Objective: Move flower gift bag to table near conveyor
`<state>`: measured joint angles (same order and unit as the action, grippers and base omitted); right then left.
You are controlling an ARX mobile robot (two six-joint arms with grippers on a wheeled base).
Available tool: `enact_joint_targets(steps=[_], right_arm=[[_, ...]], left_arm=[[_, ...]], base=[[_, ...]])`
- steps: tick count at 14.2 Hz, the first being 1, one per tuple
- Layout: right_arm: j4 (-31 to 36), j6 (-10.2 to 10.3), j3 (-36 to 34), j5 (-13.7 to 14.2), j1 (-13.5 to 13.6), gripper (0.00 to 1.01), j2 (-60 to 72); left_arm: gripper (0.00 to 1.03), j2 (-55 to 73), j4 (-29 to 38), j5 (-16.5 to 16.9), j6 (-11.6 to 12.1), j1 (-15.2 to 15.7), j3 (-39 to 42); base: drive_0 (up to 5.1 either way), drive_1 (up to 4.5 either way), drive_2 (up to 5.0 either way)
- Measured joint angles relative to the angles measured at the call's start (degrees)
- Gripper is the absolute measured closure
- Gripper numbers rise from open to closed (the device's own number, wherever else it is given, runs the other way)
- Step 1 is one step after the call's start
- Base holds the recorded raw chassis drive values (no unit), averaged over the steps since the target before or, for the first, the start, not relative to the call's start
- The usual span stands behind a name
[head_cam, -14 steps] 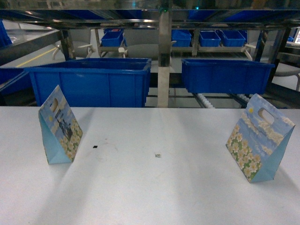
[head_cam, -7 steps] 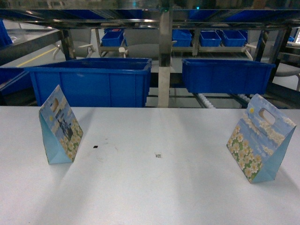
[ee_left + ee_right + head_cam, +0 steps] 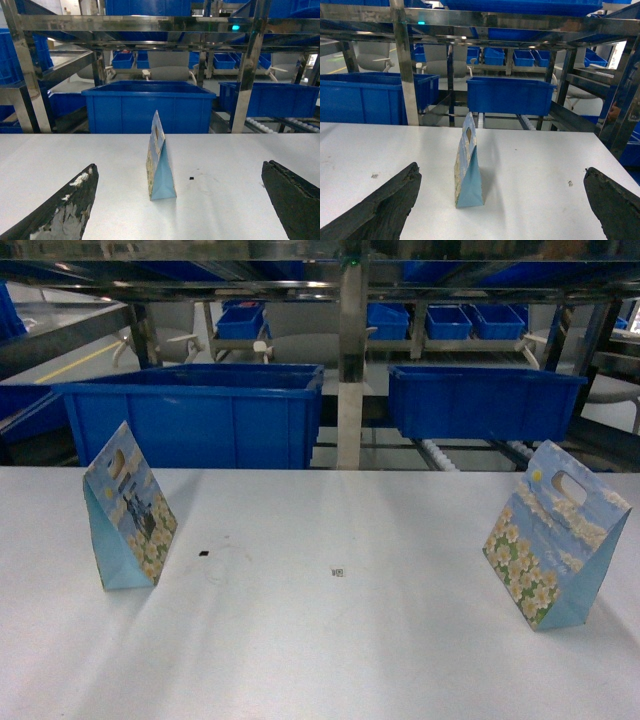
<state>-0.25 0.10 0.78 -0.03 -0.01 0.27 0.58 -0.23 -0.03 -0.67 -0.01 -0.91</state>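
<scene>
Between the wide-spread dark, worn fingers (image 3: 65, 210) of the left gripper (image 3: 180, 205), which hold nothing, a pale blue triangular paper gift bag with a flower print (image 3: 160, 162) stands upright just ahead, edge-on to the wrist camera. The right gripper (image 3: 502, 210) is likewise fully open and empty, its fingers (image 3: 382, 210) framing a second flowered paper bag with a cut-out handle (image 3: 466, 167) straight in front. Both bags sit on the broad matte white table (image 3: 330, 640), well apart from each other, one on each side. Beyond them, past the table's far edge, stand large blue plastic bins (image 3: 200, 415) on the steel-framed roller conveyor (image 3: 440, 455). Judging by this, no bag is grasped yet: either the move has not begun, or the bags are already set down.
</scene>
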Motion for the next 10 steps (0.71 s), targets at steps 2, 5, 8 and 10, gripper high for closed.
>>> enact_joint_targets(steps=[2,5,8,10], right_arm=[[0.0,-0.02,0.0,0.0,0.0,0.03,-0.02],[0.0,0.0,0.0,0.0,0.0,0.03,-0.02],[0.0,-0.02,0.0,0.0,0.0,0.03,-0.02],[0.0,0.0,0.0,0.0,0.0,0.03,-0.02]], left_arm=[[0.05,0.0,0.0,0.0,0.02,0.0,0.0],[0.05,0.0,0.0,0.0,0.02,0.0,0.0],[0.05,0.0,0.0,0.0,0.02,0.0,0.0],[0.05,0.0,0.0,0.0,0.02,0.0,0.0]], base=[[0.0,0.0,0.0],[0.0,0.0,0.0],[0.0,0.0,0.0],[0.0,0.0,0.0]])
